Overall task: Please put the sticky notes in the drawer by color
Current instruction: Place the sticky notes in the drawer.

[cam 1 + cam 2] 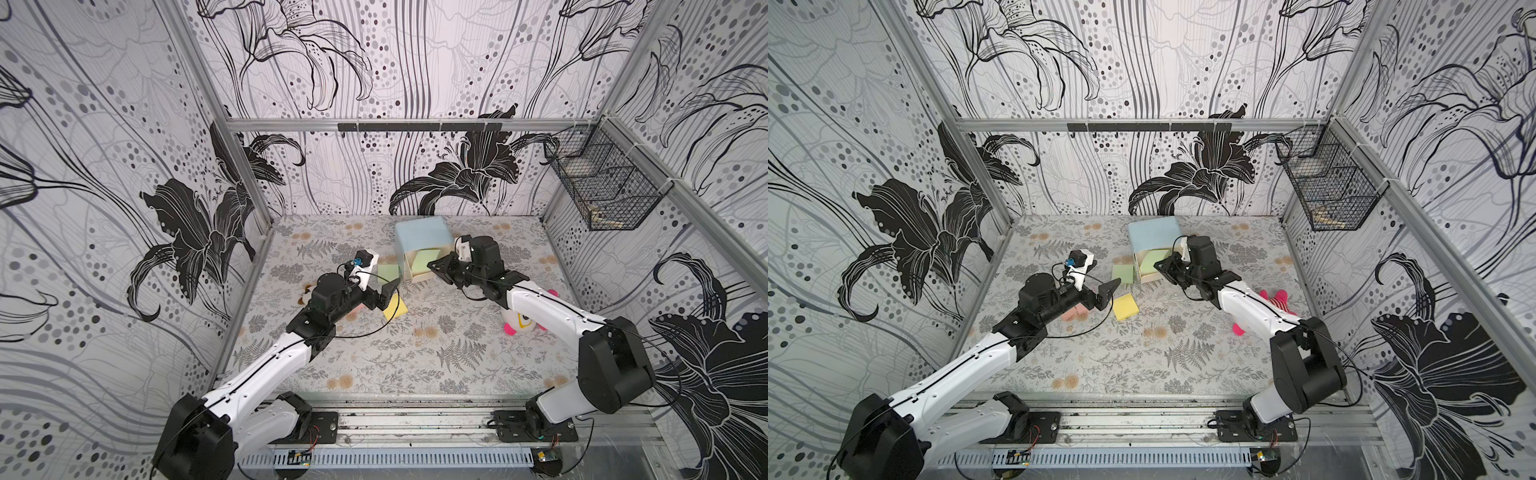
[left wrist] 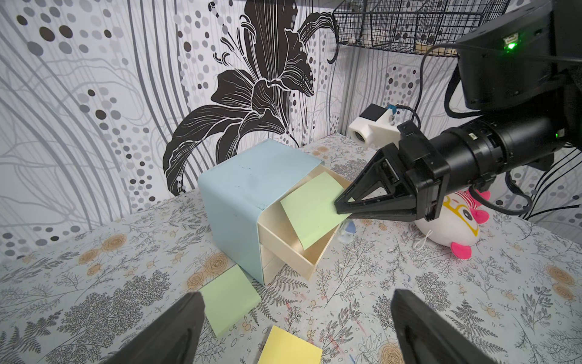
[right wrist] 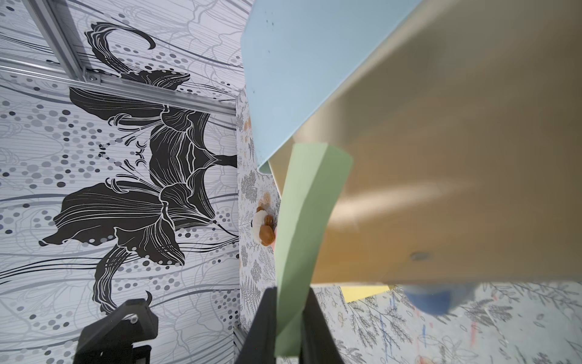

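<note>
Sticky notes: one green sticky note (image 2: 315, 211) is pinched by an edge in the right gripper (image 2: 341, 208), whose jaws are pressed together on it. It hangs tilted over the pulled-out top drawer (image 2: 283, 242) of the drawer chest (image 2: 248, 186), its low corner inside and its upper part above the rim. The chest sits far centre on the table (image 2: 409, 283).
- A second green pad (image 1: 1122, 274) lies flat just left of the chest. The yellow pad (image 1: 1126, 306) is nearer. The pink pad (image 1: 1074, 313) is half hidden under the left arm.
- The left gripper (image 1: 1106, 293) is spread wide and empty, hovering above the yellow pad.

Risks, as I judge them:
- Let go at this tilt, the note could stay propped on the drawer wall and foul the closing.
- The sticky strip might cling to a finger and lift the note back out.
- The chest looks light, so pushing downward or sideways could shove it or slide the drawer.

Materials:
- The note is thin matte paper. It bows visibly in the right wrist view, so it will not push straight.
- The chest has a smooth blue shell with rounded corners and cream, box-shaped drawers.
- The table has a floral printed cover.
- A soft plush toy (image 2: 453, 220) lies to the right.
</note>
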Available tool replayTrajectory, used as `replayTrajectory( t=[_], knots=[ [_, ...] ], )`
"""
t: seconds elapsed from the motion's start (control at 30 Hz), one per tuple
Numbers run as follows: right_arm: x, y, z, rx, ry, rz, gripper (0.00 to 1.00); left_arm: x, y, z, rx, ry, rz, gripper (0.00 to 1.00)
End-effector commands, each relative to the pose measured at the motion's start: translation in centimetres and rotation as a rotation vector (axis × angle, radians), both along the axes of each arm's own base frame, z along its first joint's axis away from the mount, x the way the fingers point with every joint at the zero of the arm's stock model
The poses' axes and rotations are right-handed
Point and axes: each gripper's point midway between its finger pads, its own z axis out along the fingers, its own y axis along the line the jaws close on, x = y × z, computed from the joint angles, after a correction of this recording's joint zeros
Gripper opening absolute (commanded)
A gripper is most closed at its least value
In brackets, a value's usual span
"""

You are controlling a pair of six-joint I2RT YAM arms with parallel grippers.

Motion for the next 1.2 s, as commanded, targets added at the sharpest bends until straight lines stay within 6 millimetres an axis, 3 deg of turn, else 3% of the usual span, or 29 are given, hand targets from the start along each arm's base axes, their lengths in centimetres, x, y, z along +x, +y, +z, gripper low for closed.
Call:
replayTrajectory(
  t=[0.0,0.37,0.77,1.03,1.17],
  knots=[
    [1.0,0.8,1.0,0.021,-0.015,0.025,0.04,0.1,-0.1,-0.2,0.016,-0.015,0.001,0.98],
    [2.8,0.9,-0.2,-0.033,-0.012,0.038,0.44,0.2,0.1,-0.4,0.008,-0.013,0.022,0.98],
    [2.2,-1.4,0.2,-0.148,-0.048,-0.007,0.59,0.3,-0.1,-0.3,-0.008,-0.013,0.019,0.98],
    [1.7,-4.2,2.0,-0.259,-0.119,-0.087,0.82,0.6,0.1,0.4,-0.11,-0.021,0.041,0.97],
    [1.6,-5.1,3.0,-0.312,-0.16,-0.098,0.91,2.2,1.8,-0.1,-0.173,0.024,0.167,0.98]
  ],
)
